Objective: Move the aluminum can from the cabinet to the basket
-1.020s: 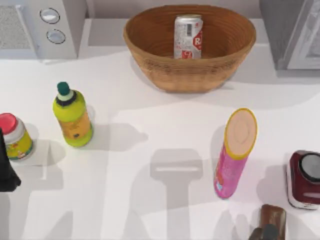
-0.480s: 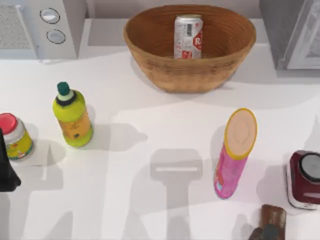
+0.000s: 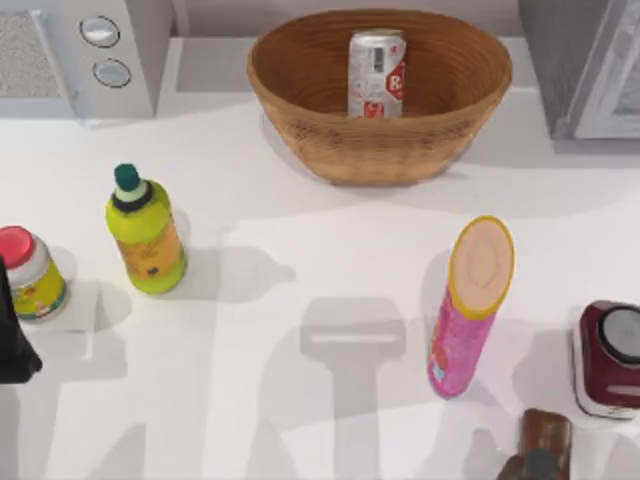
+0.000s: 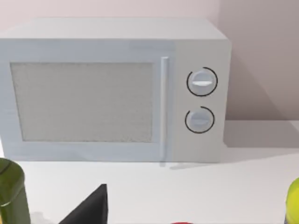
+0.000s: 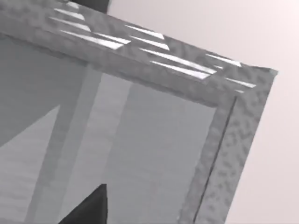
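Standing in the basket: the aluminum can (image 3: 376, 74) is upright inside the basket (image 3: 300, 110), near its back wall, with nothing gripping it, so I judge the move as good as done.
Basket: at the back middle of the table (image 3: 300, 330), between the white appliance (image 3: 70, 50) at the back left and the cabinet (image 3: 585, 65) at the back right.
Cabinet: my right wrist view looks close onto its grey frame and pale door panel (image 5: 140, 154); the can is well apart from it.
Left gripper: a dark part of my left arm (image 3: 12, 345) sits at the table's left edge, just beside the red-lidded jar (image 3: 28, 272); I cannot tell how its fingers stand.
Right gripper: I cannot tell its state; a dark tip (image 5: 91, 207) edges into my right wrist view.
Bystanders: the green bottle (image 3: 146, 232) and the pink tube (image 3: 468, 310) stand upright and untouched.
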Robot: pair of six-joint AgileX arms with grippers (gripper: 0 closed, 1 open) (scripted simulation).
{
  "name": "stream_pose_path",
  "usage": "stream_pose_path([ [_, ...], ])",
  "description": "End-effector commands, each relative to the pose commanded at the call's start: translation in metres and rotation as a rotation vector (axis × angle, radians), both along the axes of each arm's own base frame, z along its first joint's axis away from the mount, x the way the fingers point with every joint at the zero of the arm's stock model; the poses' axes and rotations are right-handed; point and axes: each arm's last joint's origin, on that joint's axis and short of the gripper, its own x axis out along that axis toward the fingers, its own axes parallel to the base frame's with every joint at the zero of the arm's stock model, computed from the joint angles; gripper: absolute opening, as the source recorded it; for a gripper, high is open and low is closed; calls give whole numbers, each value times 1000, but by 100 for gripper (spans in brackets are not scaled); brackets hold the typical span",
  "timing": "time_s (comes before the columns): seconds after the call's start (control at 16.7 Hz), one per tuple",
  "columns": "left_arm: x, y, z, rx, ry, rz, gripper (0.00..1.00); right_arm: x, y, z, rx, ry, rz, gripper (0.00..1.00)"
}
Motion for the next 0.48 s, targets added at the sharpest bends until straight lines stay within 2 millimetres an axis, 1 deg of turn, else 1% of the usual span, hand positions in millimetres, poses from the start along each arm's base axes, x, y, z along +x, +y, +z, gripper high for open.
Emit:
stream_pose_path([
  [0.12,0,0,0,0,0,0,100,5,-30,-25,28,69,14,100],
  [0.24,0,0,0,0,0,0,100,4,-52,-59,102,153,41,100],
  [0.36,0,0,0,0,0,0,100,-2,-63,-92,200,230,77,100],
  [0.48,0,0,0,0,0,0,100,-9,-66,-116,291,286,112,100],
])
